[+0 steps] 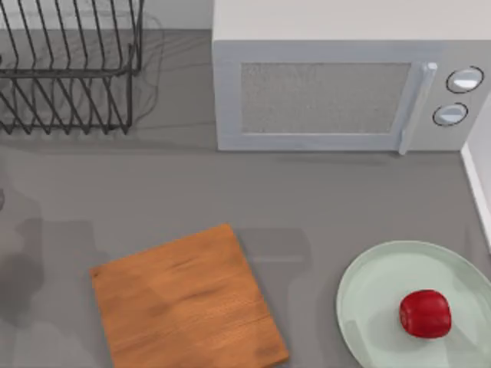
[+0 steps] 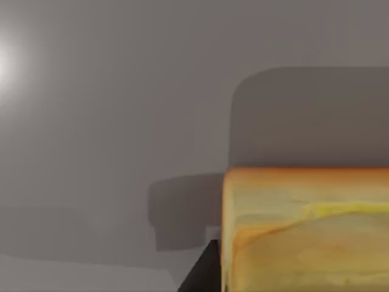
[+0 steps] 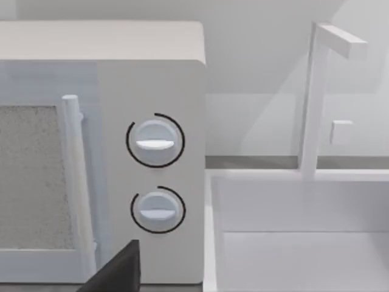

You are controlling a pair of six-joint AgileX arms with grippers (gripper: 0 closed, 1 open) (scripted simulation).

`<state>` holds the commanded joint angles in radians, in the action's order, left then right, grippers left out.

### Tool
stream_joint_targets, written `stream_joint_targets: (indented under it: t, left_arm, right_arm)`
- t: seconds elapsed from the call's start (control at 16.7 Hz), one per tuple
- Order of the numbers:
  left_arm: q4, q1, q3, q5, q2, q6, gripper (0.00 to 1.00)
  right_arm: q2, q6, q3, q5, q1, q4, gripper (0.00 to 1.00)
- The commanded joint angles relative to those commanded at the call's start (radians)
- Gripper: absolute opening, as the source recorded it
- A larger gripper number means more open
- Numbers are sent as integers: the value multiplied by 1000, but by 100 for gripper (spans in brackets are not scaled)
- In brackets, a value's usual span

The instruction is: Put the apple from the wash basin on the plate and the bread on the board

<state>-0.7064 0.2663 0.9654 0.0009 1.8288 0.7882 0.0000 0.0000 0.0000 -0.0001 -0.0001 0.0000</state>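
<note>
the apple [image 1: 424, 313] already sits on the plate [image 1: 360, 295], at about four o'clock of the top view, a little to the three o'clock side of the plate's middle and well inside the rim. that half of the task looks done, judging by how things lie.

the step in hand looks like the bread. the board [image 1: 184, 303] lies bare at about seven o'clock of the top view, turned a little askew, well apart from the plate. the bread [image 2: 307, 231] shows close up in the left wrist view, its toasted top edge and pale side right against the camera, over plain grey counter. a dark sliver of a finger [image 2: 203, 274] shows just beside it, so i judge the left gripper has the bread between its fingers, though the grip itself is hidden.

the right wrist view looks at the microwave [image 3: 103, 152] with its two dials, and past it the white wash basin [image 3: 304, 225] and tap; i cannot tell how the right gripper's pincer stands.

next, i judge, the left arm must carry the bread over the board, lower it until it rests flat, then let go.
</note>
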Motion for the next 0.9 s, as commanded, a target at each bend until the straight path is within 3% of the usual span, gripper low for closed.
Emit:
stream_joint_targets:
  t: [0.12, 0.18, 0.6, 0.9]
  left_arm:
    - [0, 0, 0, 0, 0, 0, 2]
    - [0, 0, 0, 0, 0, 0, 0]
    - [0, 0, 0, 0, 0, 0, 0]
    - [-85, 0, 58, 8, -38, -4, 0]
  right_arm:
    - [0, 0, 0, 0, 0, 0, 100]
    - [0, 0, 0, 0, 0, 0, 100]
    - [0, 0, 0, 0, 0, 0, 100]
    - [0, 0, 0, 0, 0, 0, 100]
